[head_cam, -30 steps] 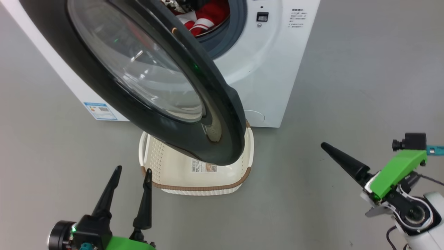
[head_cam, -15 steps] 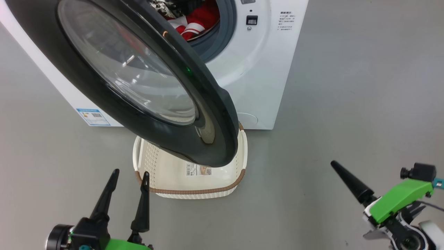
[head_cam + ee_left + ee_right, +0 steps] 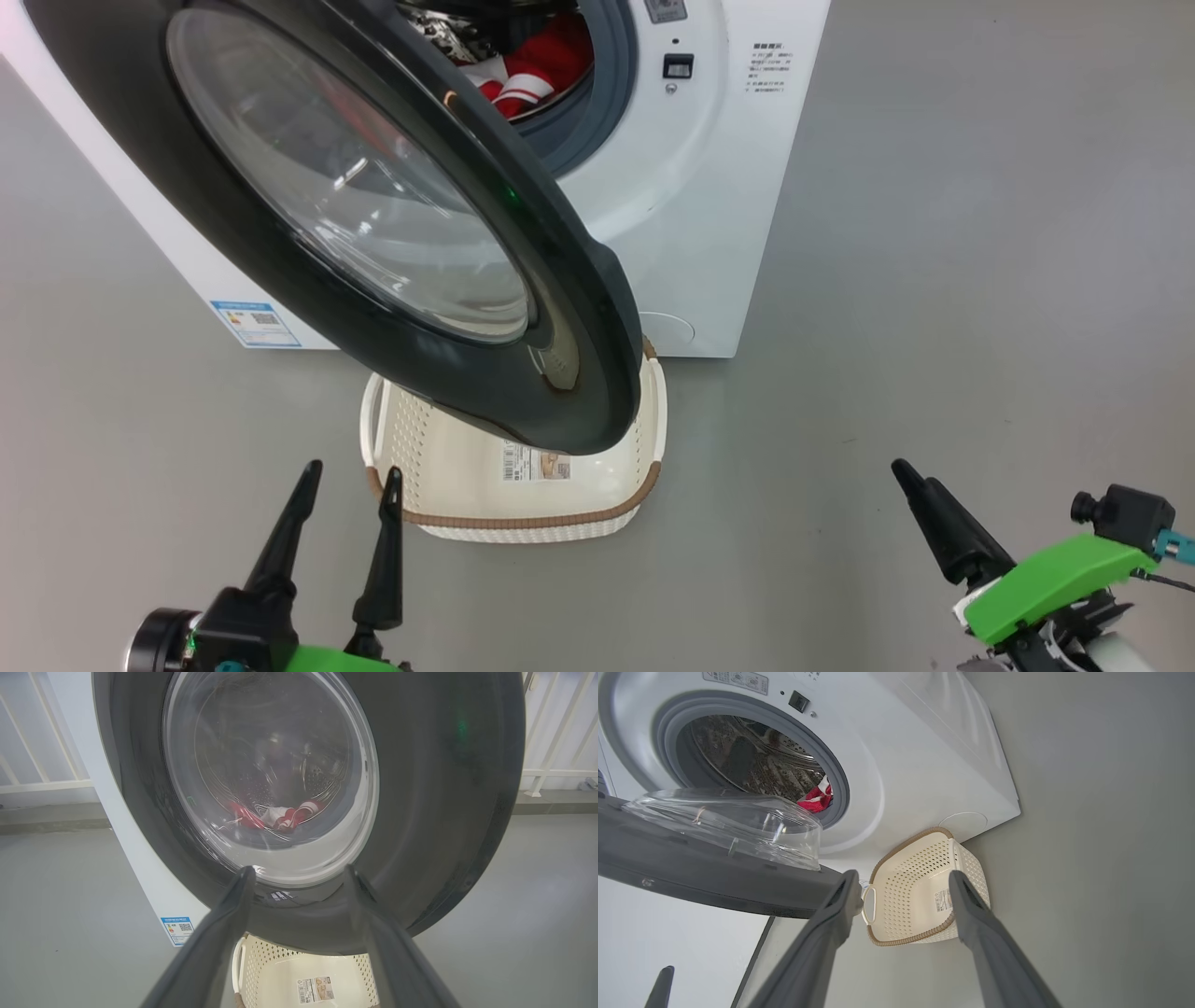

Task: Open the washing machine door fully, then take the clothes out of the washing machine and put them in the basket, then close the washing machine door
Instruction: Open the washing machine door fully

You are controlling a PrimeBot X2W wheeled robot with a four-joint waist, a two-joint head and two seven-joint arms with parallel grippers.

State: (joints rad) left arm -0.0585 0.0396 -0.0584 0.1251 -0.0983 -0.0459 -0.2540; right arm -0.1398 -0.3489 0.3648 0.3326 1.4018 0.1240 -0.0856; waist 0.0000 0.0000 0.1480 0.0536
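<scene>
One: Both grippers, how do they stand?
Two: Left gripper [image 3: 353,469] has its two dark tapered fingers spread with nothing between them, aimed up at the door [image 3: 579,308]. Right gripper [image 3: 902,877] is spread too and holds nothing. It sits low on the right, well apart from the basket [image 3: 523,518].
One: Materials?
Two: Washer [image 3: 709,233] is a smooth white box. A grey rubber ring [image 3: 836,779] frames a perforated steel drum [image 3: 752,760]. The door is round, with a wide glossy black rim around a clear, bulging glass bowl. The basket is cream plastic, rectangular, full of small holes, with a brown woven-look rim and a white side handle [image 3: 373,411].
One: Clothes?
Two: Red fabric with white stripes, the clothes [image 3: 537,70] lie bunched low in the drum, just behind the ring.
One: Room?
Two: Plain matt grey floor [image 3: 934,280] all round. White railings [image 3: 551,742] stand behind in the left wrist view. A blue label [image 3: 254,322] sits at the washer's lower left corner.
One: Which way do things point?
Two: The door stands swung out from the washer's front, hinged on the left, its free edge towards the robot and its bowl bulging towards the drum side. It hangs over the basket's far part. The basket stands upright on the floor just before the washer, long axis along the washer's front, with a sticker [image 3: 537,464] on its bottom
</scene>
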